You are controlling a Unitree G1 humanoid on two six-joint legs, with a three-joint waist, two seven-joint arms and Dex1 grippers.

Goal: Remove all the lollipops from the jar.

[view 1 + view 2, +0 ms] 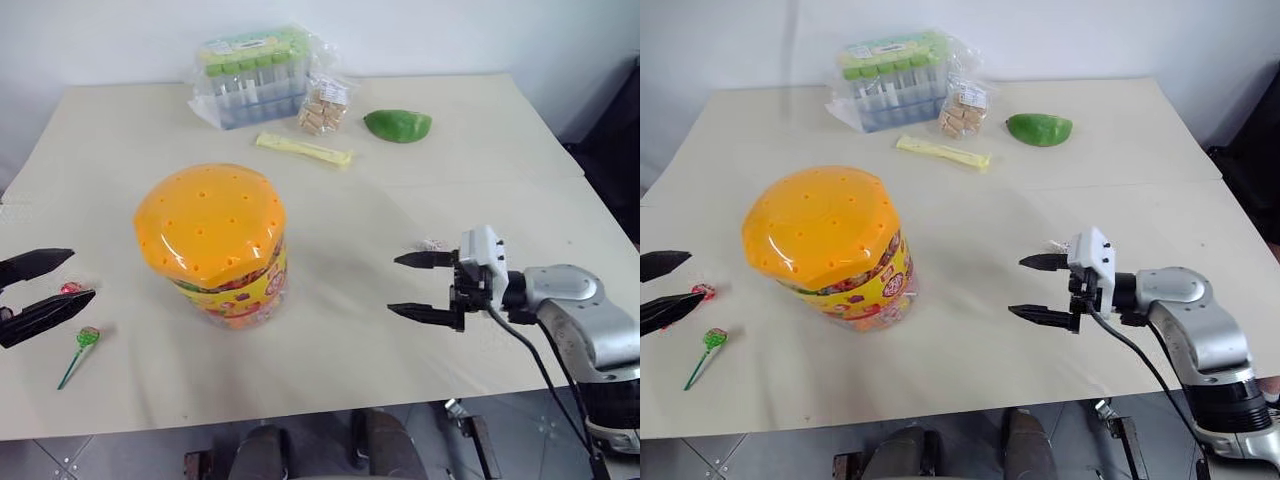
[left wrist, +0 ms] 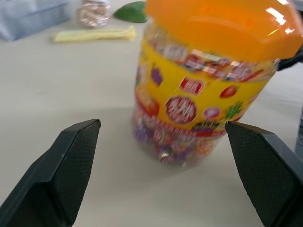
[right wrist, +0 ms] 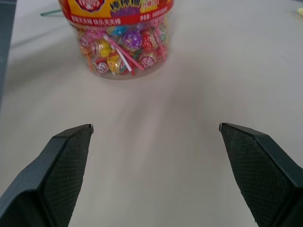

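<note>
The jar (image 1: pixel 225 285), a clear tub with a domed orange holed lid (image 1: pixel 210 222) and a yellow-red label, stands left of the table's middle. Several wrapped lollipops (image 3: pixel 124 45) show through its wall. On the table to its left lie a red lollipop (image 1: pixel 71 288) and a green lollipop (image 1: pixel 87 338) on a green stick. My left gripper (image 1: pixel 82 275) hovers open beside the red one, pointing at the jar. My right gripper (image 1: pixel 392 284) is open and empty to the jar's right, also pointing at it. A small pale thing (image 1: pixel 433 244) lies just behind it.
At the back stand a bag of green-capped tubes (image 1: pixel 252 75), a small packet of biscuits (image 1: pixel 324 105), a green fruit (image 1: pixel 398 125) and a long pale yellow packet (image 1: pixel 303 150). The table's front edge (image 1: pixel 300 412) runs close below both grippers.
</note>
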